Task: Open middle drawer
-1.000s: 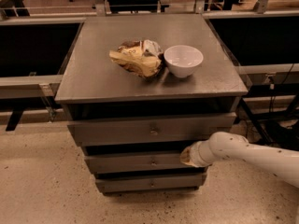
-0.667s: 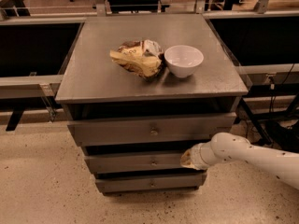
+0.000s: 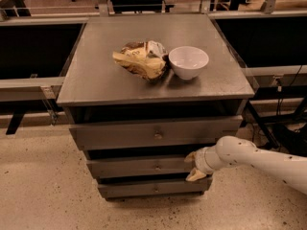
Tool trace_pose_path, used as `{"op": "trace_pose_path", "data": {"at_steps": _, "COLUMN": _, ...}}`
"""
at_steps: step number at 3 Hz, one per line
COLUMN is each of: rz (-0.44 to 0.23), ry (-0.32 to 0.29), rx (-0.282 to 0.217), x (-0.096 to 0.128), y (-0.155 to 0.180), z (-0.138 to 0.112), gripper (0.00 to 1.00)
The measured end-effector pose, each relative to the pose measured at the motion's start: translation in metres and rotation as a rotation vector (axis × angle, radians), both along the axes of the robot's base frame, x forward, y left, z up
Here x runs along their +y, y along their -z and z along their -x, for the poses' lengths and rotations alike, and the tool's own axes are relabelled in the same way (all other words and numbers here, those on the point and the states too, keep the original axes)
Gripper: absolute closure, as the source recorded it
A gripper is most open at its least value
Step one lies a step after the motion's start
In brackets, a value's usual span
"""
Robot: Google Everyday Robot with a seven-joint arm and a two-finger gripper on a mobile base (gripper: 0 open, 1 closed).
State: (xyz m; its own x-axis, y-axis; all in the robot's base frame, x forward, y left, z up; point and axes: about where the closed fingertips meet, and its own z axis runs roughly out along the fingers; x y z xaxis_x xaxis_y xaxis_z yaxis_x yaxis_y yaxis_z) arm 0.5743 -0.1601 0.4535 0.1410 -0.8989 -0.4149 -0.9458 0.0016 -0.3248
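grey metal cabinet [image 3: 96, 87] stands on the speckled floor with three drawer fronts stacked under its flat top, and all three look shut or near it, so the pull is not yet done. the white arm [image 3: 259, 159] comes in low from the right of the scene, nearly level, forearm aimed across at the stack, a pose that suits a front at that height. the top drawer [image 3: 120, 135] is the tallest and widest. below it sits the middle drawer [image 3: 124, 167], a long flat front, and under that the bottom drawer [image 3: 129, 189], the narrowest. up on top a crumpled snack bag [image 3: 139, 61] lies just beside a white bowl [image 3: 188, 61], both out of the way unless the cabinet gets jolted. the gripper [image 3: 193, 166] is at the right end of the middle drawer's front, its two pale fingertips [image 3: 195, 176] spread apart one above the other and clamped on nothing; whether they touch the metal i can't tell from here. the small round knob [image 3: 157, 166] sits at the centre of that front, apart from the gripper, so i'd guess the edge is the target, not the knob
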Motion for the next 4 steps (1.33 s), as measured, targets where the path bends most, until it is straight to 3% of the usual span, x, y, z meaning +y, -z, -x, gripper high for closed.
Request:
{"op": "trace_pose_path", "data": {"at_steps": 1, "rz": 0.002, "ry": 0.001, "rx": 0.001, "x": 0.002, "y": -0.003, "z": 0.002, "gripper": 0.00}}
{"op": "trace_pose_path", "data": {"at_steps": 2, "rz": 0.013, "ry": -0.001, "rx": -0.008, "x": 0.004, "y": -0.012, "z": 0.003, "gripper": 0.00}}
{"op": "trace_pose_path", "data": {"at_steps": 4, "rz": 0.060, "ry": -0.023, "rx": 0.020, "x": 0.001, "y": 0.014, "z": -0.010, "gripper": 0.00}}
